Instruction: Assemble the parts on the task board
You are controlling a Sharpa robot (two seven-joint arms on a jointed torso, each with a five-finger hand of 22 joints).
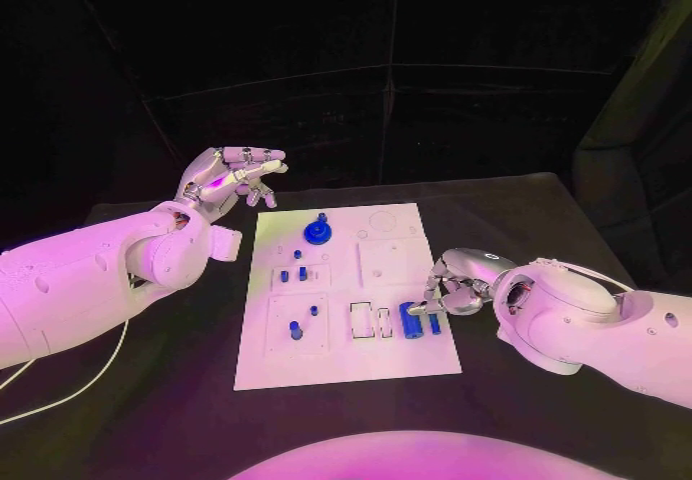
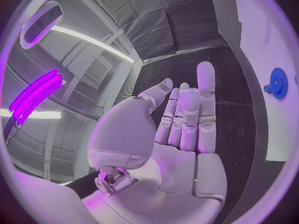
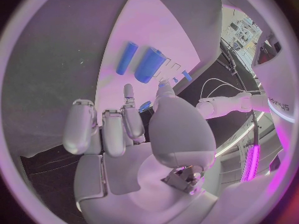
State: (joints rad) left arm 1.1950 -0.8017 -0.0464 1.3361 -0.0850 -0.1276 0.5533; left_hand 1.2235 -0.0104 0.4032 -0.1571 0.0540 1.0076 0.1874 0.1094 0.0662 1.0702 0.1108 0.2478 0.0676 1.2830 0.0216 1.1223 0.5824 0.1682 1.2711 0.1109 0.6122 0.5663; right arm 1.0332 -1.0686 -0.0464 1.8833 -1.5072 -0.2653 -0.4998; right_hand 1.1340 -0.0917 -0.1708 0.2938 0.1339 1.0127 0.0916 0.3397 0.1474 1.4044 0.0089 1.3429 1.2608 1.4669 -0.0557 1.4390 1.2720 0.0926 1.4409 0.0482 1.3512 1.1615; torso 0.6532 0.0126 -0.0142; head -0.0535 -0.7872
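Two hands [image 1: 231, 180] [image 1: 459, 285], one task board [image 1: 389, 355]

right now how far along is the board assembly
Looks partly done. A blue gear sits at the far end of the task board, and small blue pegs stand in its left blocks. The right robot hand reaches at two blue cylinders near the edge. The left robot hand hovers empty. White slots look unfilled.

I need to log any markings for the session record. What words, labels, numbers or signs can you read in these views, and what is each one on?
"sharpa": dark lettering on the robot's white casing, seen in the right wrist view; small and bent by the lens, so this reading is tentative.
Task board: no print that I can read in the head view.
Blue gear and the other blue parts: no markings visible.
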